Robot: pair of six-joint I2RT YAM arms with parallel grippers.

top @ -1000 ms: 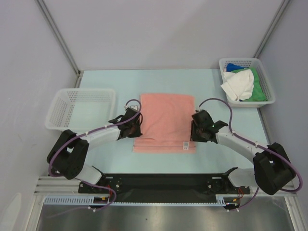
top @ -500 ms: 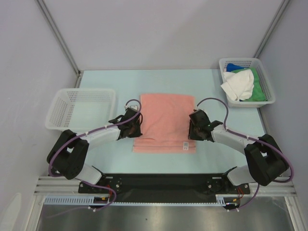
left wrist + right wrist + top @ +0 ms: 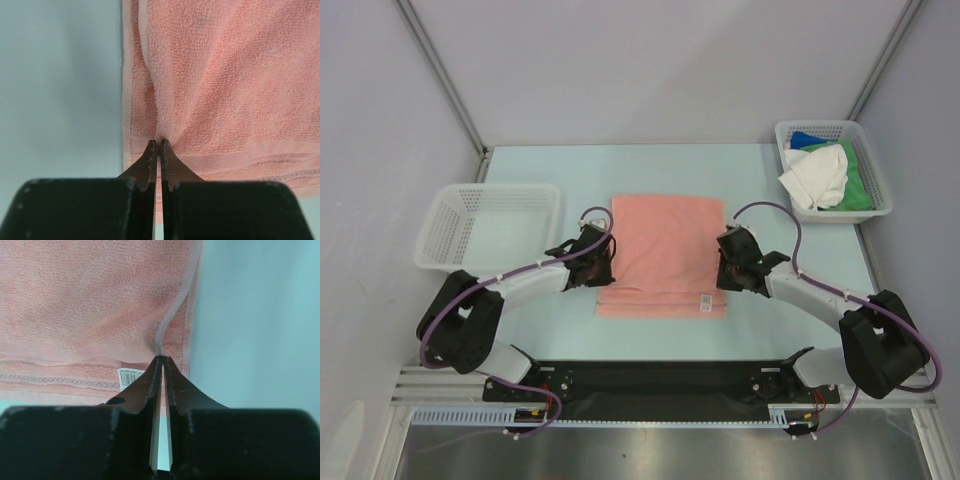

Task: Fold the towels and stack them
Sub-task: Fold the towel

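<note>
A salmon pink towel [image 3: 666, 250] lies folded in the middle of the table, a white label [image 3: 703, 301] near its front right corner. My left gripper [image 3: 605, 262] is shut on a pinch of the towel's left edge [image 3: 159, 137]. My right gripper [image 3: 723, 268] is shut on a pinch of its right edge [image 3: 161, 355]; the cloth puckers at both tips. A white towel [image 3: 817, 177], a green towel [image 3: 861, 180] and a blue towel [image 3: 802, 139] are heaped in the basket at the back right.
A white perforated basket [image 3: 876, 160] holding the heaped towels stands at the back right. An empty white basket [image 3: 440, 232] stands at the left, close to my left arm. Grey walls enclose the table at the back and sides.
My right gripper has closed on the pink towel's right edge after shifting slightly. The left gripper and the towel have stayed where they were.
</note>
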